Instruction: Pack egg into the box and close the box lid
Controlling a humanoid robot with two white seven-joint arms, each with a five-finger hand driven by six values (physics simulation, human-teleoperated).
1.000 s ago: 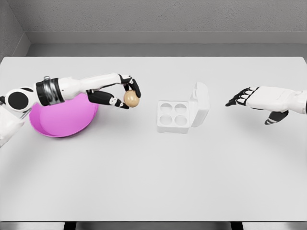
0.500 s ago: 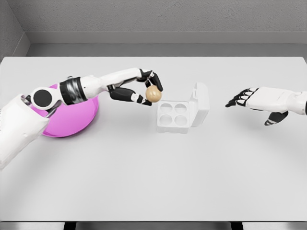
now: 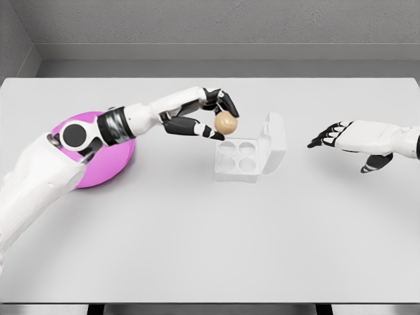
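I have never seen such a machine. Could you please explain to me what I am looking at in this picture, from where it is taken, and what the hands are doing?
This is a simulated humanoid robot, seen from a camera on its own head, looking down at a white table. The two white arms are the robot's own. The left hand comes in from the picture's left and holds a tan egg between its fingertips, just above the far-left corner of a small white egg box. The box has four round cups, all empty, and its lid stands open on the right side. Behind the left arm lies a pink bowl, partly hidden. The right hand hovers at the right with fingers spread, holding nothing.
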